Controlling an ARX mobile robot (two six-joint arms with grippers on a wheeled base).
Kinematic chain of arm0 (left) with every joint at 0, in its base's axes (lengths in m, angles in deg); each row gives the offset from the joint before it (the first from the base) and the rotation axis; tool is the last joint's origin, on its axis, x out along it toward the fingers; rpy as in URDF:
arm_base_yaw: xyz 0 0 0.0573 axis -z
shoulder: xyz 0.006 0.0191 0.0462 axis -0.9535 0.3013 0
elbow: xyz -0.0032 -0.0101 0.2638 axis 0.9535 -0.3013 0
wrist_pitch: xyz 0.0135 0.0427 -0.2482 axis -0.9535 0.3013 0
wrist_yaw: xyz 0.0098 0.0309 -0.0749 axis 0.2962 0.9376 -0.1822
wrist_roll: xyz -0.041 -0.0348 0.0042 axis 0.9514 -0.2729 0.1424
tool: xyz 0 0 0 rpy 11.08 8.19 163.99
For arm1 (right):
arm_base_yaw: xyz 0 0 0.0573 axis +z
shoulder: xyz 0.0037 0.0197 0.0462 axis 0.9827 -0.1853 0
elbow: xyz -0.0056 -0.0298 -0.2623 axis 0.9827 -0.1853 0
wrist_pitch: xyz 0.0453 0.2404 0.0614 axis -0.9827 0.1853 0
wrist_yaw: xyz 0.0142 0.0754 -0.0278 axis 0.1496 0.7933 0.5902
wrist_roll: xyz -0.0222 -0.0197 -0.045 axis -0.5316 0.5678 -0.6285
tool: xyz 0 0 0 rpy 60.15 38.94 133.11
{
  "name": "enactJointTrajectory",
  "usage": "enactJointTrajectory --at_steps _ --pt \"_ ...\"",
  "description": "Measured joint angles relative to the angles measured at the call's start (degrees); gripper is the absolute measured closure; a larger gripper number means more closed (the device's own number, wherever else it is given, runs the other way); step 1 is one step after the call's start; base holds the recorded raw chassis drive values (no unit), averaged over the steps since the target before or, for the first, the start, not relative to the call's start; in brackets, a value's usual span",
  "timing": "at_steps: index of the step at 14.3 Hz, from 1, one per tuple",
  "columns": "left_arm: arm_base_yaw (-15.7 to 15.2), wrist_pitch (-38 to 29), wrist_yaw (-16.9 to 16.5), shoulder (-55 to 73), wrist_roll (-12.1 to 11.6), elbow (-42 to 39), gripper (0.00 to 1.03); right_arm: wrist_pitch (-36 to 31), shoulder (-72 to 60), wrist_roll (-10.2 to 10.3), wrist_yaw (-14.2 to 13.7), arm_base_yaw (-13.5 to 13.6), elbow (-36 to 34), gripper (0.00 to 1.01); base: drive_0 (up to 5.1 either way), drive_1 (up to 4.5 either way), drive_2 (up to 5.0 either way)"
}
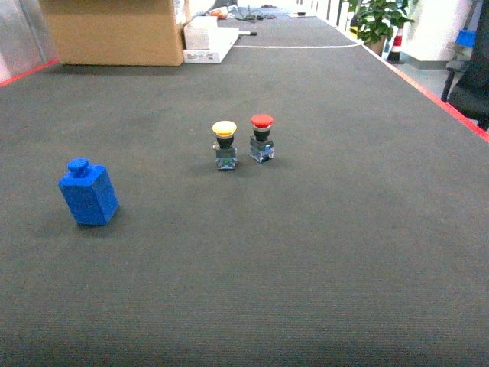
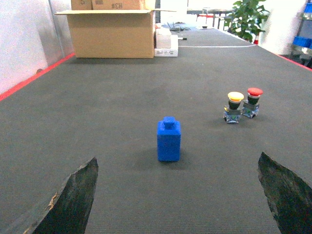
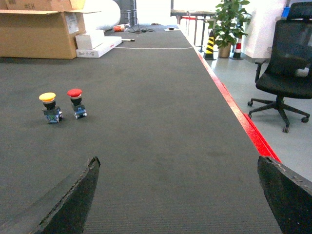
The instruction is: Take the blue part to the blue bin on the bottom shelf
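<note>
The blue part (image 1: 89, 193) is a small blue block with a knob on top, standing on the dark carpet at the left of the head view. In the left wrist view the blue part (image 2: 169, 139) stands upright straight ahead of my left gripper (image 2: 178, 168), which is open and well short of it, with only carpet between its fingers. My right gripper (image 3: 178, 165) is open too, over bare carpet far to the right of the part. Neither gripper shows in the head view. The blue bin and the shelf are only partly in view, at the far right edge.
A yellow-capped push button (image 1: 225, 144) and a red-capped one (image 1: 262, 138) stand side by side mid-carpet. A cardboard box (image 1: 114, 30) and white boxes (image 1: 208, 40) sit at the far end. A red line (image 3: 234, 109) edges the carpet; an office chair (image 3: 285, 63) stands beyond it.
</note>
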Motion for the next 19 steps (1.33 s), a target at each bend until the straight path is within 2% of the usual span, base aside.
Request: enactJointTrajectory --at_steps 10,11,12,13,14,15,16,17,19 --pt "0.0 -0.1 -0.1 0.0 0.0 0.0 0.05 -0.1 0.0 0.0 0.0 0.0 0.0 0.03 0.0 0.0 0.0" --pt "3.8 4.7 9.3 2.3 0.7 1.4 0.05 0.0 0.0 0.0 0.0 0.0 0.0 0.03 0.0 0.0 0.0" --pt "11.0 4.7 24.5 10.6 1.8 2.8 0.05 -0.1 0.0 0.0 0.0 0.0 0.0 0.03 0.0 0.0 0.0" --pt "12.3 -0.3 36.0 16.5 2.6 2.6 0.05 0.0 0.0 0.0 -0.1 0.0 0.0 0.03 0.0 0.0 0.0" --pt "12.8 -7.0 37.2 21.8 3.6 3.0 0.05 0.0 0.0 0.0 0.0 0.0 0.0 0.03 0.0 0.0 0.0" --pt "14.0 -14.0 35.0 29.6 4.4 3.4 0.05 -0.1 0.0 0.0 0.0 0.0 0.0 0.03 0.0 0.0 0.0" --pt "13.6 -25.3 29.4 43.5 5.7 5.0 0.05 -0.1 0.0 0.0 0.0 0.0 0.0 0.03 0.0 0.0 0.0" --pt "12.7 -34.1 26.3 55.1 6.4 7.7 0.05 -0.1 0.0 0.0 0.0 0.0 0.0 0.03 0.0 0.0 0.0" --pt "12.0 -43.9 21.0 75.5 7.3 15.7 0.05 0.0 0.0 0.0 0.0 0.0 0.0 0.03 0.0 0.0 0.0"
